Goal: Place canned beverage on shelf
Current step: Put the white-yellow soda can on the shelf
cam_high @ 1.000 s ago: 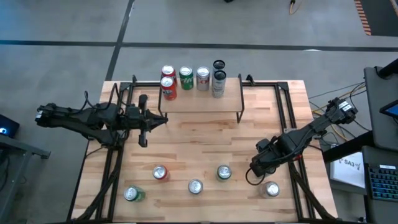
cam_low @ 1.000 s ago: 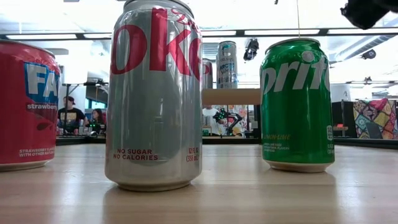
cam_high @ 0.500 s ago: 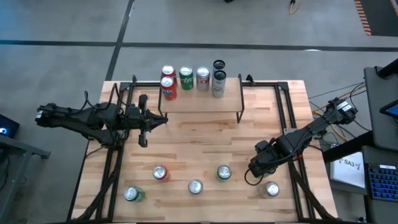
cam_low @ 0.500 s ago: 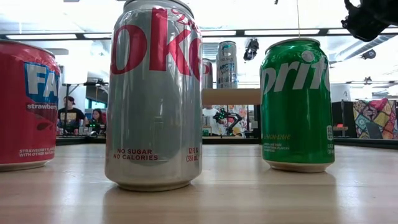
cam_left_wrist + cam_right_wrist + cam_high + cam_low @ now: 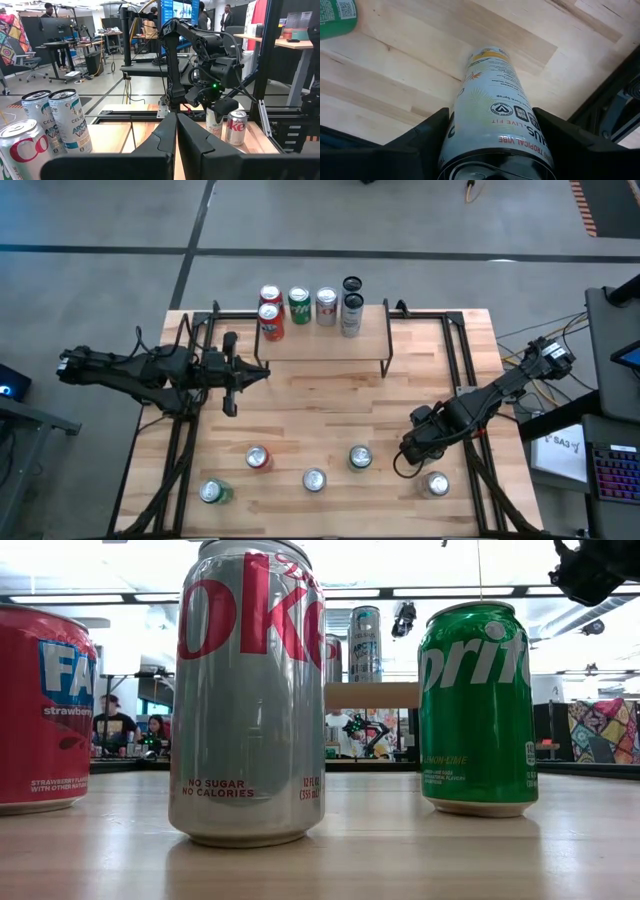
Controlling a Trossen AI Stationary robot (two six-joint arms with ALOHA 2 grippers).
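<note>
The right gripper [image 5: 492, 150] straddled a white can [image 5: 495, 115] standing on the table [image 5: 330, 415], its fingers [image 5: 420, 137] flanking it, now clamped on it. The shelf [image 5: 325, 345] stood well beyond. The left gripper [image 5: 176, 127] stayed clenched, empty.

Both arms are dark, nearly black, built of slim jointed segments with loose black cables looping along them. The left hand [image 5: 231, 402] ends in two flat, matte black fingers [image 5: 159, 145] with angular edges. The right hand [image 5: 412, 450] is bulkier, with a small green light glowing on it
</note>
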